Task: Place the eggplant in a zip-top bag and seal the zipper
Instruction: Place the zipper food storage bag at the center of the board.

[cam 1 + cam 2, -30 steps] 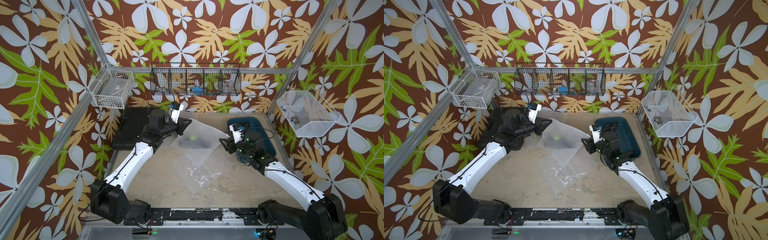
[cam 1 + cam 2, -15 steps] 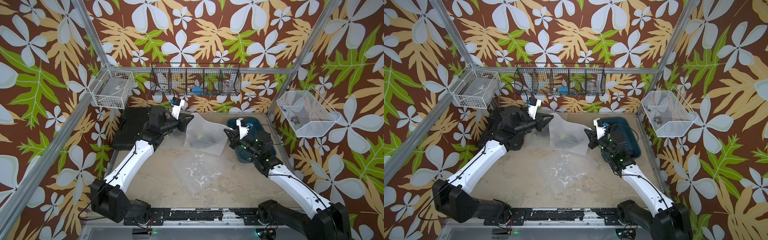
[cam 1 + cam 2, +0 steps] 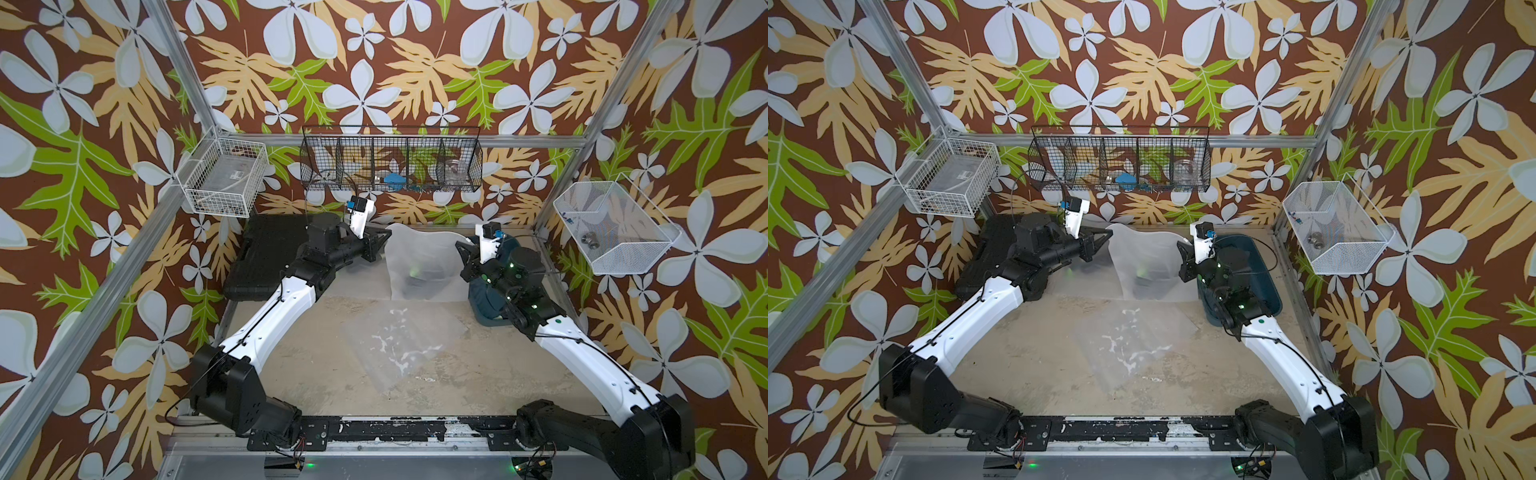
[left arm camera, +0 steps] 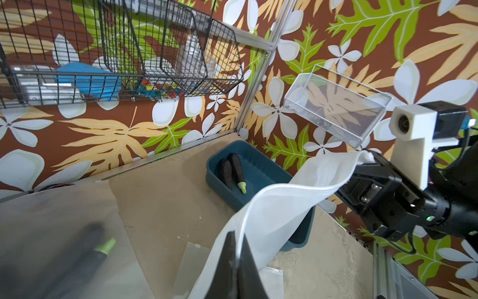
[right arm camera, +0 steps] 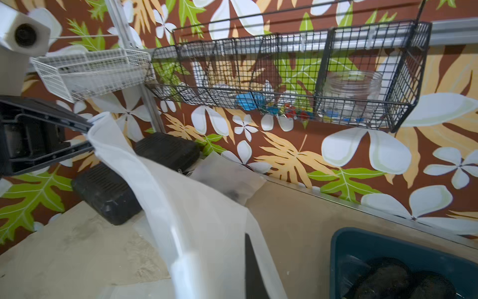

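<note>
A frosted zip-top bag [image 3: 419, 257] [image 3: 1144, 253] hangs upright over the back of the table, stretched between my two grippers. The eggplant [image 3: 417, 274] [image 3: 1144, 276], dark with a green tip, shows through the plastic of another bag on the table. My left gripper [image 3: 384, 239] [image 3: 1108, 233] [image 4: 236, 248] is shut on the bag's left top corner. My right gripper [image 3: 459, 246] [image 3: 1180, 250] [image 5: 241, 240] is shut on the right top corner. The bag's top edge [image 4: 292, 189] curves between them. In the right wrist view one finger is hidden behind the plastic.
A blue bin [image 3: 484, 309] [image 4: 261, 165] behind my right arm holds two more eggplants [image 4: 232, 169]. Flat spare bags [image 3: 399, 345] lie mid-table. A black case [image 3: 266, 257] sits at the back left. Wire baskets [image 3: 390, 164] hang on the walls.
My right gripper has closed on the bag's right corner. It has lifted that corner until the bag hangs between both grippers, further back.
</note>
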### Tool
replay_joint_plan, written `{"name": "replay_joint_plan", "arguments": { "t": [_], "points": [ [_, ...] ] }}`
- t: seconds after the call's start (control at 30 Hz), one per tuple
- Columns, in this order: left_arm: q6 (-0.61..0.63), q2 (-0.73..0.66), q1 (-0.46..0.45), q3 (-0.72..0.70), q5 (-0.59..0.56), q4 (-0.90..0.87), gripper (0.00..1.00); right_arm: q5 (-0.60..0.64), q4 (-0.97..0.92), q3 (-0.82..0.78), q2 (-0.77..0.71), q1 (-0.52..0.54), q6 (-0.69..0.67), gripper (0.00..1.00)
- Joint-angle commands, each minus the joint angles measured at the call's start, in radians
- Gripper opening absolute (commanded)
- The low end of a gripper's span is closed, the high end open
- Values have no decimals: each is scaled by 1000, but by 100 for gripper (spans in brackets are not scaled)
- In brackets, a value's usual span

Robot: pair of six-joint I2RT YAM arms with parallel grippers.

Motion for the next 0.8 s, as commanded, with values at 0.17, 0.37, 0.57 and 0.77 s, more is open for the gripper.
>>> {"name": "replay_joint_plan", "arguments": {
  "t": [0.17,0.37,0.57,0.77],
  "points": [
    [32,254,0,158,-195,104,0,107,107,136,265,-8,-35,0],
    [44,412,0,333,-307,80,0,159,114,264,439,-14,-86,0],
    [83,542,13,462,-327,31,0,175,97,383,587,-23,-124,2],
    [39,619,44,477,-319,87,12,156,89,489,718,-41,-134,11]
  ]
}}
